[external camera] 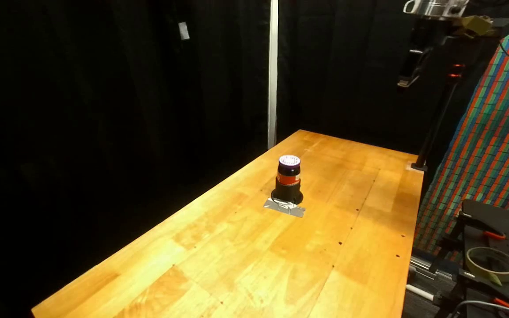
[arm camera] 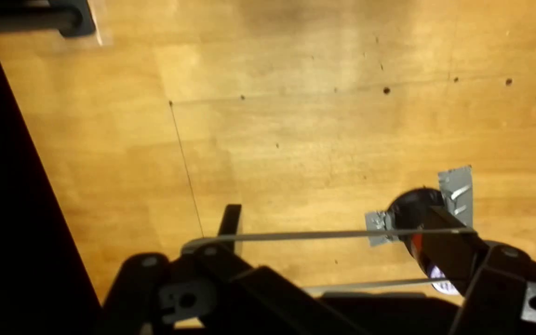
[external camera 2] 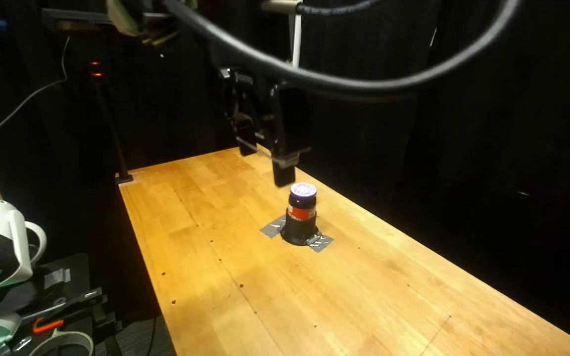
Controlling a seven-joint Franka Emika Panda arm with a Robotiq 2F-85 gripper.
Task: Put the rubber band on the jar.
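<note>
Holds the jaws of the gripper (external camera 2: 266, 160) wide, with the rubber band (arm camera: 305, 236) stretched around both fingers (external camera 2: 284, 175) in two strands across the gap. Looks light, soft and springy; likely to roll or snap off a tip, so best carried from inside under steady outward pressure. Hard to tell, with the wrist view blurred, how near the tips. Hangs high, well apart from the jar (external camera 2: 301, 211). Stands upright on the table (external camera 2: 364, 287), in a black holder (external camera 2: 299, 231) fixed down with silver tape (external camera 2: 322, 242). Probably stiff, smooth and steady enough there to need no grip; calls only for a loop lowered evenly past the lid (external camera 2: 303, 189), with the jaws wider than its edge.
</note>
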